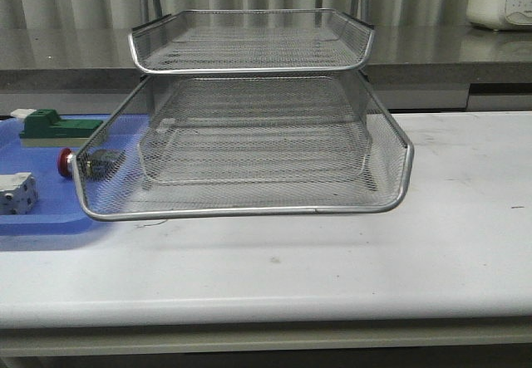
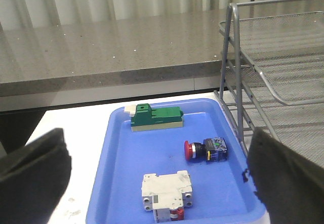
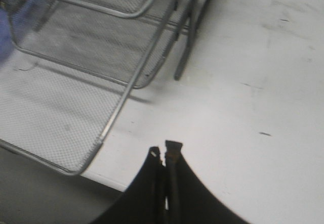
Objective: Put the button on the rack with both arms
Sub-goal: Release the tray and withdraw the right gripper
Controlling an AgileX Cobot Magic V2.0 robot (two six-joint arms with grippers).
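Rack: silver wire mesh, chrome rims. Tray: flat blue. Button: red head, black-and-blue body. Blocks: one green, one white-grey. Table: white, scuffed.

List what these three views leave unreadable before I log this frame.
- Button in the front view: its body sits behind the rack mesh; only the red head shows clearly.
- Grey block, front view: cut off by the picture edge.
- Left pincer, left wrist view: fingertips are dark blurs at the sides of the frame.
- Right pincer, right wrist view: blurred picture; the blue tray is a smear.
- Both arms: absent from the front view.
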